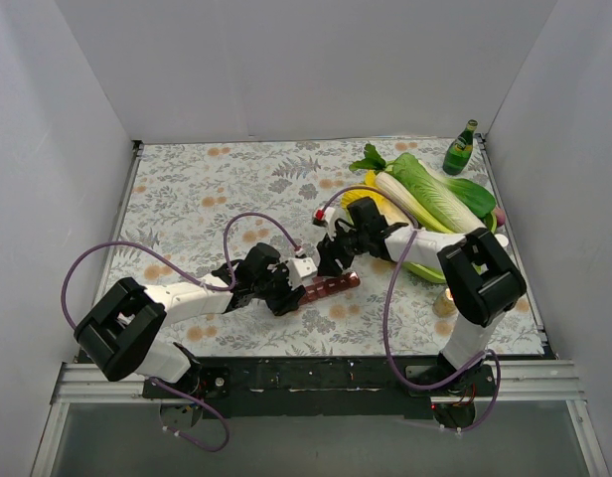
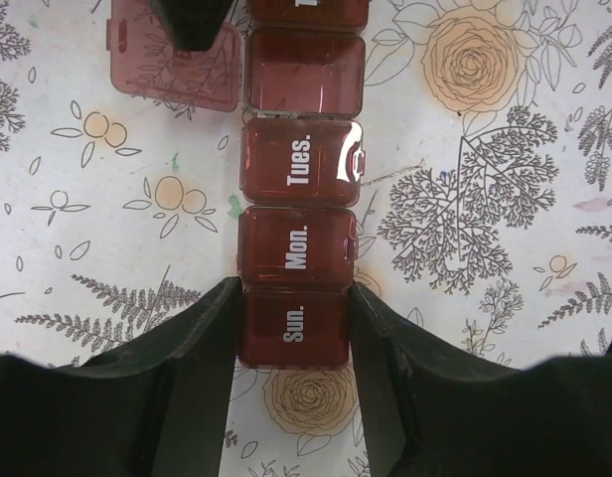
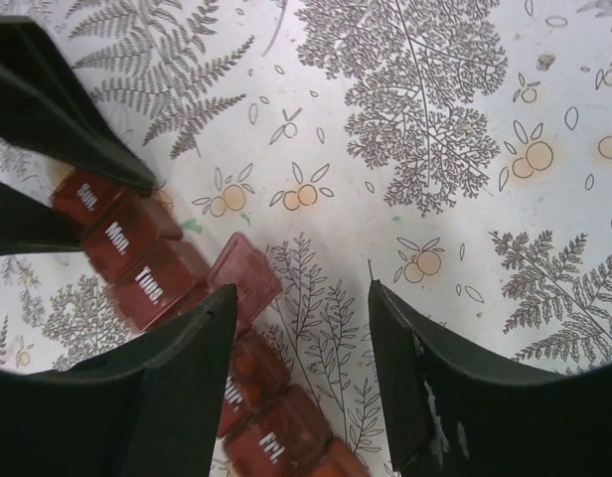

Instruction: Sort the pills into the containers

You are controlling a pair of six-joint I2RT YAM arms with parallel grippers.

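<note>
On a floral-print surface [image 1: 187, 189], the left gripper [image 1: 291, 296] has its jaws open around the "Sun." end of the containers [image 1: 331, 287]. This is a dark-red strip lying flat near the middle (day labels in white). One lid [image 2: 157, 70] further along is flipped open. Just to the right, the right gripper [image 1: 331, 260] hovers over the strip, jaws apart, grasping nothing.
</note>
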